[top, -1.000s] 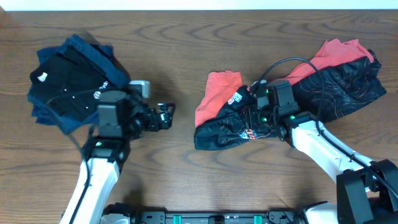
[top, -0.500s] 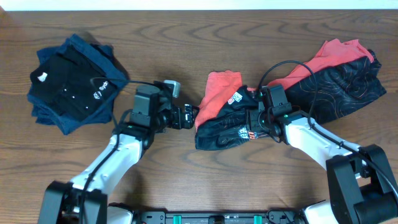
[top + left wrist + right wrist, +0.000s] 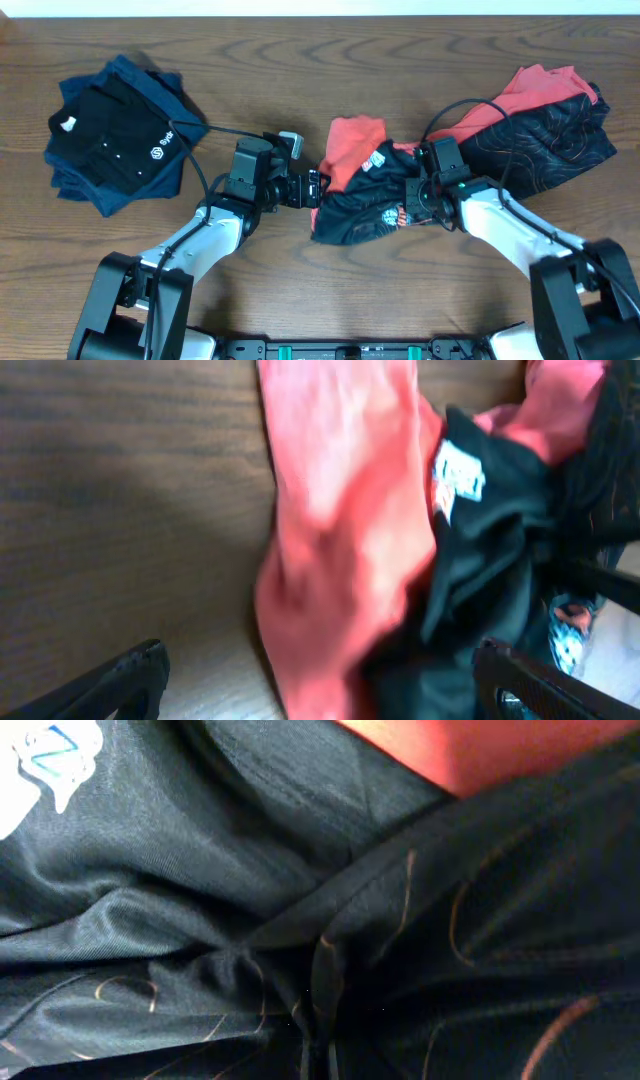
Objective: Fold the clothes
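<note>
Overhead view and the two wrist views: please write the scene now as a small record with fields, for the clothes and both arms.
surface: brown wooden table
unfolded pile: coral-red T-shirt tangled with black jersey with red line pattern, centre to right
dark stack: black shirt lying on navy shirt, far left
left jaws: open, at the pile's left edge, coral cloth between them
right jaws: buried in the jersey, closed

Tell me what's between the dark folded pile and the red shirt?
In the overhead view, the left gripper and its black cable sit there, above bare brown table.
</note>
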